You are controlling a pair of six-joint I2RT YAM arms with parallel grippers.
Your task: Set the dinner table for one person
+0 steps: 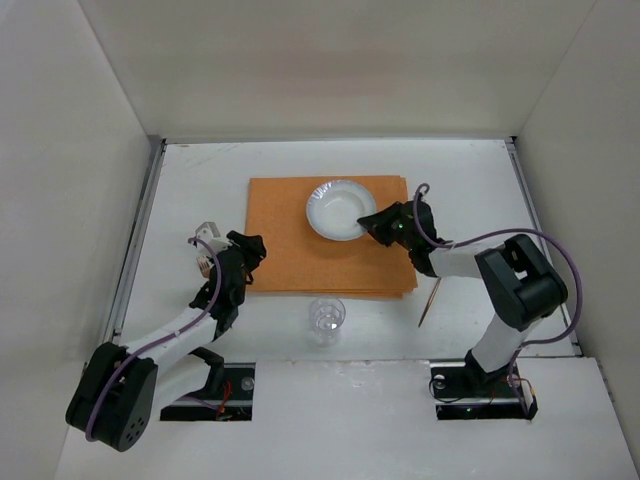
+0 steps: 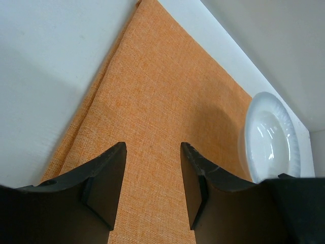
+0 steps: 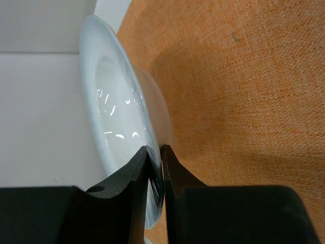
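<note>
Orange placemat (image 1: 290,255) flat mid-tabletop (image 1: 200,170); white bowl (image 1: 335,208) on its far half, rim pinched by right gripper (image 1: 366,222). Left gripper (image 1: 255,245) spread, empty, over placemat's left edge. Likely remaining: glass (image 1: 326,318), thin stick (image 1: 430,305), both off placemat.

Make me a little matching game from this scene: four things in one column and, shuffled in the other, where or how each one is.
Things:
1. bowl
2. clear cup
3. left gripper
4. placemat

States:
A. open, holding nothing
B. orange, lying flat on the dinner table
C. standing off the cloth, on its near side
D. rim pinched by the right gripper

Pairs: 1-D, 2-C, 3-A, 4-B
</note>
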